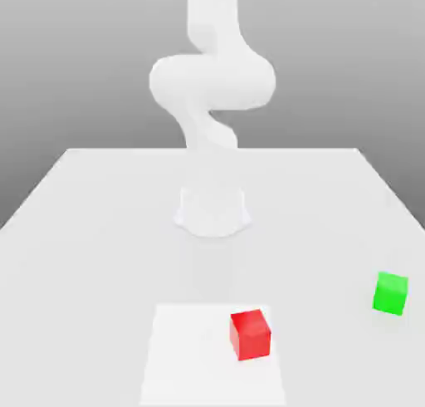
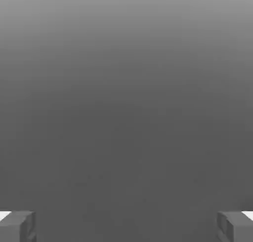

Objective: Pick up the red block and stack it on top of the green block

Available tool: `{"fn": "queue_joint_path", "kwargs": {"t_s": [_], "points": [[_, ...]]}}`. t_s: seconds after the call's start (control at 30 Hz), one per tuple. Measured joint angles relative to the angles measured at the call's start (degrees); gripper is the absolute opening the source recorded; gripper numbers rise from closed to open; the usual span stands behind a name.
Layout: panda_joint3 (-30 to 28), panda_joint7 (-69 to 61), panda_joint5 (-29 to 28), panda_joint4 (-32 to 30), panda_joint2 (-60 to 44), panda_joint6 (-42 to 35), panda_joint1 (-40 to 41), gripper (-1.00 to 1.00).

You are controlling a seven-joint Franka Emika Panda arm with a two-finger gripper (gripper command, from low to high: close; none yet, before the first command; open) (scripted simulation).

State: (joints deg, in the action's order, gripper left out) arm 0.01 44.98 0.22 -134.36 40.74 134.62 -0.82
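Observation:
The red block (image 1: 251, 334) is a small plain cube resting on the white table (image 1: 100, 231), near its front edge and a little toward the exterior view's right. The green block (image 1: 390, 293), a cube of the same size, sits apart from it, farther to the exterior view's right. In the hand view my gripper (image 2: 126, 226) is open: its two grey fingertips (image 2: 18, 225) stand far apart with nothing between them, facing a plain grey backdrop. Neither block is touched.
The white arm (image 1: 212, 81) rises from its round base (image 1: 212, 211) at the middle of the table and bends upward. A lighter square patch (image 1: 191, 355) marks the table's front, and the red block stands on its right part.

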Motion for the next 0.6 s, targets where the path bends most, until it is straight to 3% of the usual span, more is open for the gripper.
{"fn": "queue_joint_path", "kwargs": {"t_s": [0.6], "points": [[2.0,-5.4,0.3,-19.0,-37.9,21.0,-4.8,0.0]]}}
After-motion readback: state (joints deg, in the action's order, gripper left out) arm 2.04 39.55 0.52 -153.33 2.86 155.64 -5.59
